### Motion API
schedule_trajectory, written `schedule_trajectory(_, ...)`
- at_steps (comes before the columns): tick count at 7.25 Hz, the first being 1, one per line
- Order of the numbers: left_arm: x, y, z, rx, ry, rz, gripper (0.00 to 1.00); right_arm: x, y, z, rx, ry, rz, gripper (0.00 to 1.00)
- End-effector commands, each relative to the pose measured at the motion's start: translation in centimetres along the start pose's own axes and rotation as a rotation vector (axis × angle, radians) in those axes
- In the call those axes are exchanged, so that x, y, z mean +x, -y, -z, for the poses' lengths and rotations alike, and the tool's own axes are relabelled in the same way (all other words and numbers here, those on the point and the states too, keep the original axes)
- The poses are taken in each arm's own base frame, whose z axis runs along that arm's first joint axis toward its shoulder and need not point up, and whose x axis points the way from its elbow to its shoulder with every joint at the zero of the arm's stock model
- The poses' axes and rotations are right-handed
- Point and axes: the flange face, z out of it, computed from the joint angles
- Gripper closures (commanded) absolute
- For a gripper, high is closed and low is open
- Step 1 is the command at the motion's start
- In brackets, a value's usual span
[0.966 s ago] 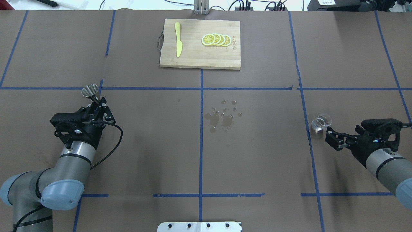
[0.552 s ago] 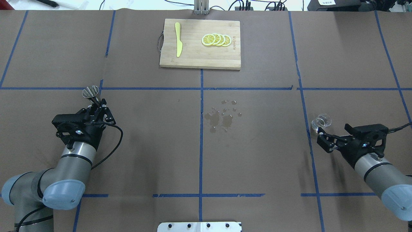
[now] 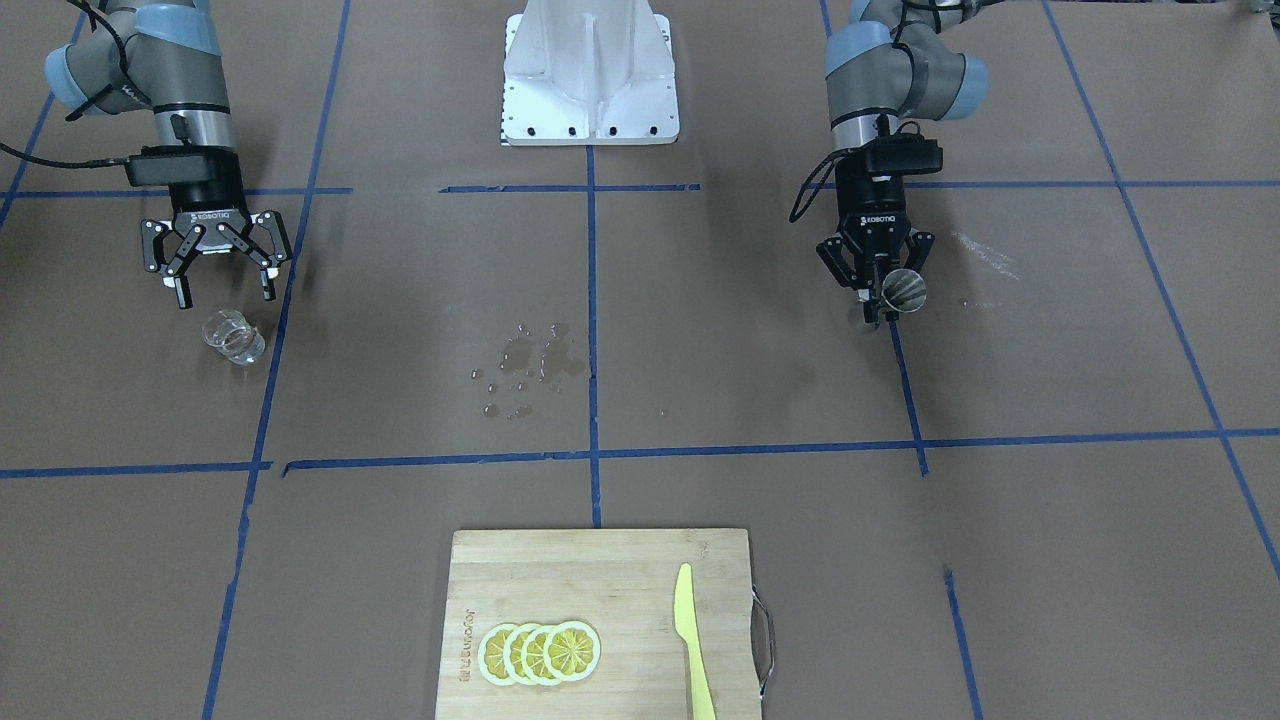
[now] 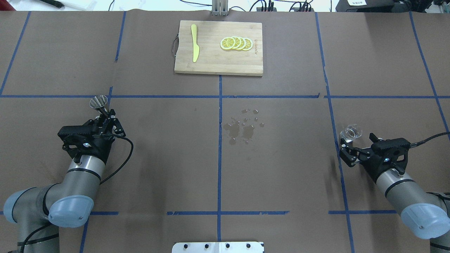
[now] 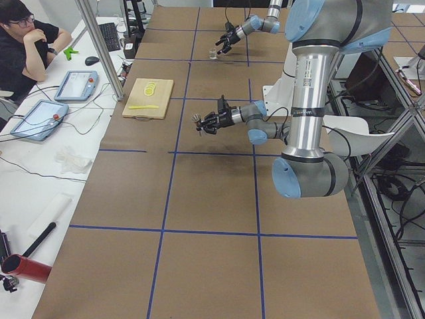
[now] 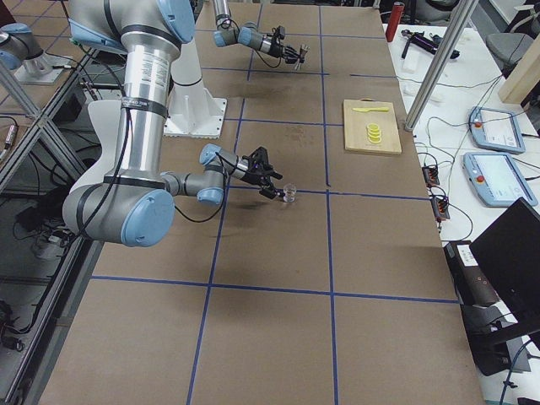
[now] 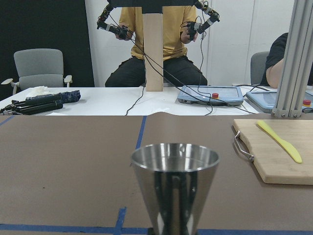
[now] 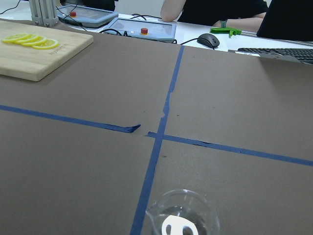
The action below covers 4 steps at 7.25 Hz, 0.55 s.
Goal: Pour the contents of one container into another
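Broadly, the brown paper-covered table (image 4: 281,175) carries a wooden cutting board (image 4: 218,59) at its far edge and a patch of spilled drops (image 4: 242,128) near the middle. On the robot's left side, the left gripper (image 3: 880,300) is clamped low on the metal jigger (image 3: 903,290), holding it upright, clear of the table. The right gripper (image 3: 225,293) is spread wide and grips nothing. The glass cup (image 3: 232,337) stands on the table by a blue tape line, just beyond the fingertips and not between them. It looks light, rigid, smooth and breakable, so I judge it wants a gentle squeeze across its side wall, below the rim, kept level.
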Motion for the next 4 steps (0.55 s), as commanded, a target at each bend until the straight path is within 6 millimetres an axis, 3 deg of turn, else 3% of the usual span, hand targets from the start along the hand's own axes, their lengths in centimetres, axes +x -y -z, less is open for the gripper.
schedule_trajectory(1, -0.3, -0.4, -0.3, 0.001, -0.001, 0.004, 1.00, -0.8, -0.9, -1.2, 0.002, -0.004, 0.012, 0.00)
schedule_trajectory(4, -0.5, -0.2, -0.5, 0.004, 0.003, 0.005, 1.00, 0.5, -1.1, -2.2, 0.008, -0.038, 0.024, 0.00)
